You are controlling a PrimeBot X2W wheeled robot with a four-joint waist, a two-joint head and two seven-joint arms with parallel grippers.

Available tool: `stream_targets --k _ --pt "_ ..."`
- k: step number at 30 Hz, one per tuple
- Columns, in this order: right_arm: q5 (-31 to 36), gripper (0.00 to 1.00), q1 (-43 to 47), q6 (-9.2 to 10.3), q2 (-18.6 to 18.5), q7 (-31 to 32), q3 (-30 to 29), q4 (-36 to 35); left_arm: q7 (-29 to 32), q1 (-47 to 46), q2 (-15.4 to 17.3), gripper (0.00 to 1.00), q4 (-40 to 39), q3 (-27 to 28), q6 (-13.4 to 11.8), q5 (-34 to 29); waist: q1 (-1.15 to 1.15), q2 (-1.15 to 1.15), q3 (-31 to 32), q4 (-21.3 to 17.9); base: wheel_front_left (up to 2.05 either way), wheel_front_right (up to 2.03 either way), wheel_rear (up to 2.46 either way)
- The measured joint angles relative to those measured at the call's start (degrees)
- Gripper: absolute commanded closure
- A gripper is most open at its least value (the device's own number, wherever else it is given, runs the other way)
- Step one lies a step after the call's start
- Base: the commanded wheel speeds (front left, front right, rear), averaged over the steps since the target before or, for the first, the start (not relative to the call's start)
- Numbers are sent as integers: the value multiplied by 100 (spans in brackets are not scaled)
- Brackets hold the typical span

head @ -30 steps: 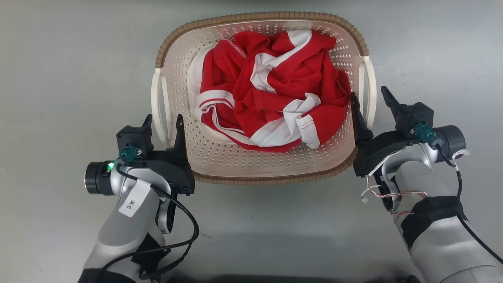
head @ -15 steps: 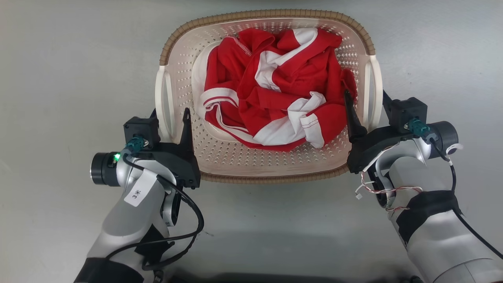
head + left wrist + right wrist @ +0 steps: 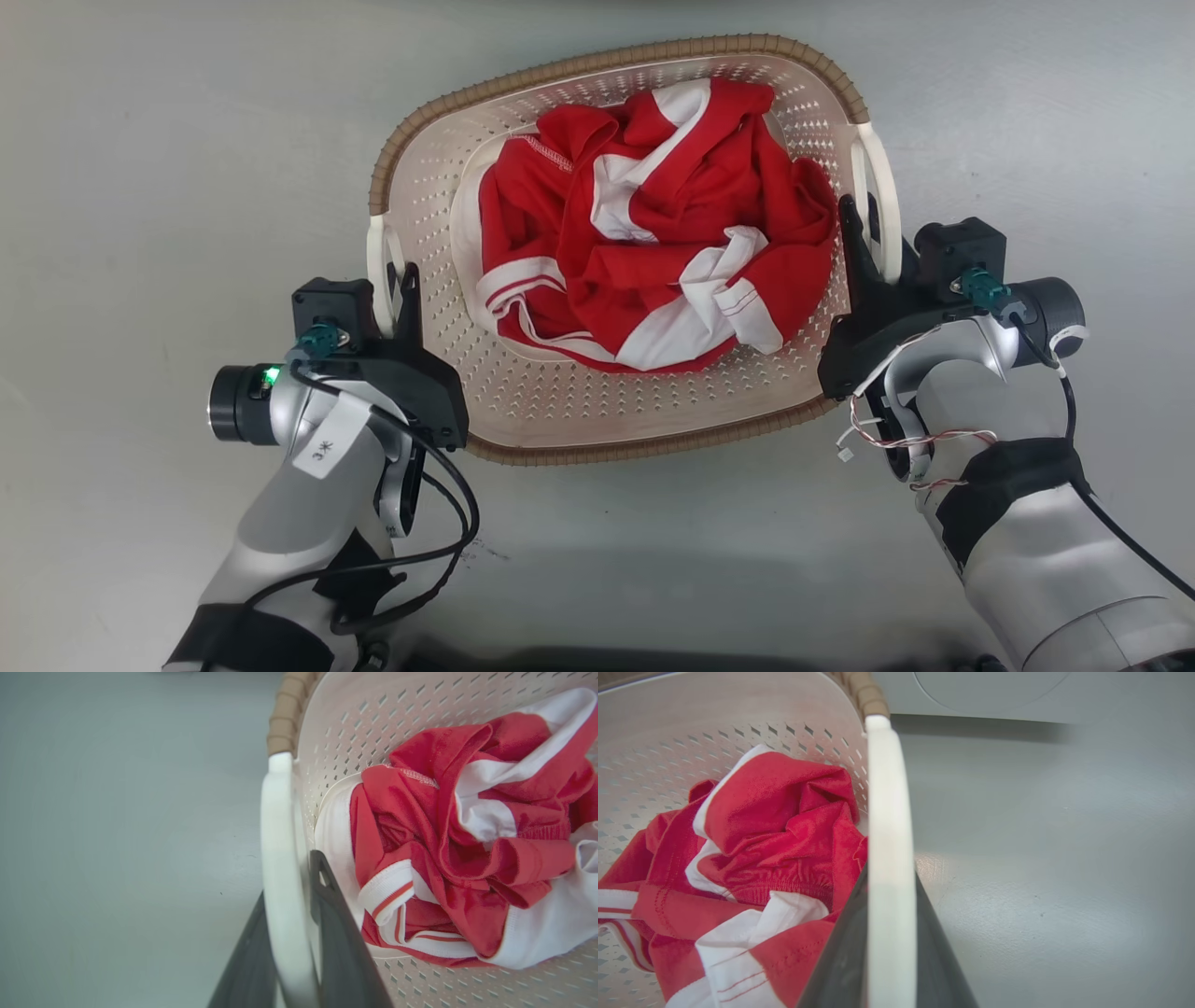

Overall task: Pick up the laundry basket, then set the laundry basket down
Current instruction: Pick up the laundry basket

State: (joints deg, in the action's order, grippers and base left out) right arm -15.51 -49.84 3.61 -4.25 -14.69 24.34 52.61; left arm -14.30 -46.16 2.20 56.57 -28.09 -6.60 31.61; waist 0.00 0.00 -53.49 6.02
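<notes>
The laundry basket [image 3: 523, 411] is cream-white and perforated with a brown woven-look rim. It sits askew in the head view, its right end farther up than its left. My left gripper [image 3: 393, 291] is shut on the white left loop handle [image 3: 376, 245]. In the left wrist view the handle [image 3: 279, 858] runs between the dark fingers [image 3: 338, 942] of my left gripper [image 3: 289, 877]. My right gripper [image 3: 870, 247] is shut on the right loop handle [image 3: 883, 191]. That handle [image 3: 887, 812] is pinched between the fingers [image 3: 840, 961] of my right gripper [image 3: 891, 877].
A crumpled red and white garment [image 3: 653, 224] fills the basket's bottom. Bare grey floor [image 3: 187, 168] surrounds the basket on all sides. A pale panel with a round outline [image 3: 990, 686] stands beyond the basket in the right wrist view.
Both grippers shut on the handles. The basket has turned, its right end shifting up the head view and its left end down.
</notes>
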Motion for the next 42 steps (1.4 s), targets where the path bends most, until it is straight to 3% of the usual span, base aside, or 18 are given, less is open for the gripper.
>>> stream_targets --k 31,42 --pt "-1109 100 207 288 -16 1 781 226 0 -166 -24 100 589 -411 13 157 -1 0 706 -160 0 0 0" --pt "-1728 100 653 303 -5 26 1279 369 48 157 -34 100 928 -636 214 342 -1 0 1360 -266 0 0 0"
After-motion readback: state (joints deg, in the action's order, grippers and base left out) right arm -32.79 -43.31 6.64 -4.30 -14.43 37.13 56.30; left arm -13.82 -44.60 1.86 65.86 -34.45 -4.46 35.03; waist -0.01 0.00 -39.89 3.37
